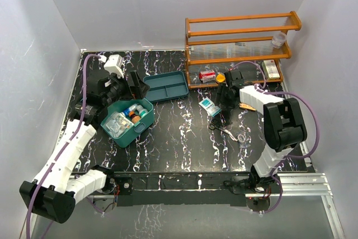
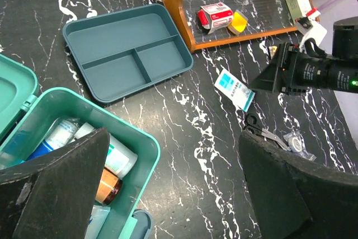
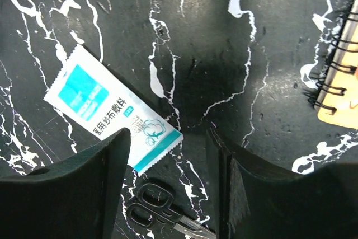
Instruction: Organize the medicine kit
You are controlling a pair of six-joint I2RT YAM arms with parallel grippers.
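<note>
The teal-green medicine kit (image 1: 126,140) stands open at the left, holding bottles and packets; it also shows in the left wrist view (image 2: 130,134). My left gripper (image 1: 136,87) is open and empty above the kit's back right edge, its jaws spread wide (image 2: 173,194). My right gripper (image 1: 225,116) is open and empty, low over the table. It hangs just right of a white-and-blue gauze packet (image 1: 208,107) (image 3: 112,107) and above the handles of small scissors (image 1: 224,131) (image 3: 151,214). The packet (image 2: 235,89) and the scissors (image 2: 268,134) also show in the left wrist view.
A darker divided tray (image 1: 166,86) (image 2: 128,48) lies empty behind the kit. An orange wooden rack (image 1: 240,48) at the back right holds a red-white box (image 1: 207,75) and other small items. A spiral notebook (image 3: 341,65) lies right of my right gripper. A small clear bag (image 1: 243,137) lies by the scissors.
</note>
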